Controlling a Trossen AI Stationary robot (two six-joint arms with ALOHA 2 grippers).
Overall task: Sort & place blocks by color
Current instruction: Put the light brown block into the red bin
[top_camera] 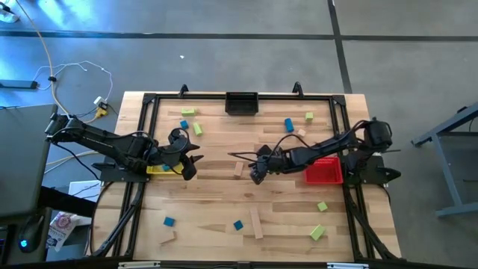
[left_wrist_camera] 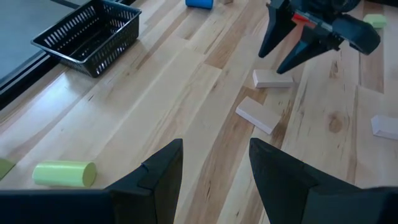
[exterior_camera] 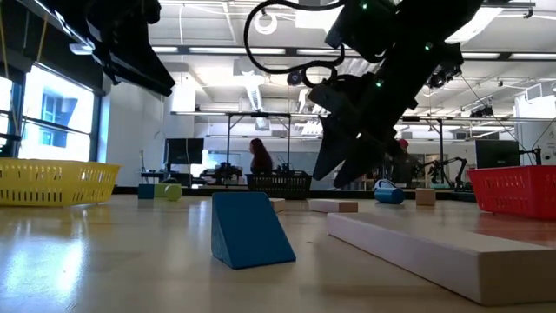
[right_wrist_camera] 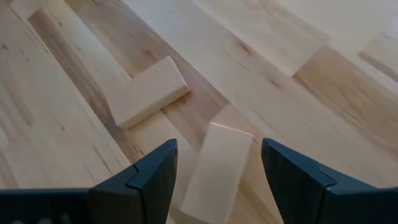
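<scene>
Sorting looks barely begun. We count many blocks loose on the table (top_camera: 209, 217): green ones near the far edge (top_camera: 188, 112) and at the near right (top_camera: 317, 232), blue ones at (top_camera: 288, 125), (top_camera: 169, 222) and (top_camera: 238, 225), and plain wood bars toward the near edge (top_camera: 256, 223).

Bins: the red bin (top_camera: 323, 171) sits at the right, the yellow bin (top_camera: 160, 169) at the left under the left arm, the black bin (top_camera: 241, 102) at the far edge. The black one shows empty in the left wrist view. The red one looks empty from overhead, but the yellow one is mostly covered, so what is already sorted is uncertain.

The right gripper (right_wrist_camera: 214, 165) hangs low over mid-table, fingers spread wide, holding nothing. One plain wood block (right_wrist_camera: 214, 167) lies between the fingers on the table; a second plain wood block (right_wrist_camera: 148, 91) lies just beside it. We judge a pick is about to start here.

The left gripper (left_wrist_camera: 214, 168) waits beside the yellow bin, fingers apart and empty, a green cylinder (left_wrist_camera: 64, 173) near it.

Almost everything remains to be sorted.
</scene>
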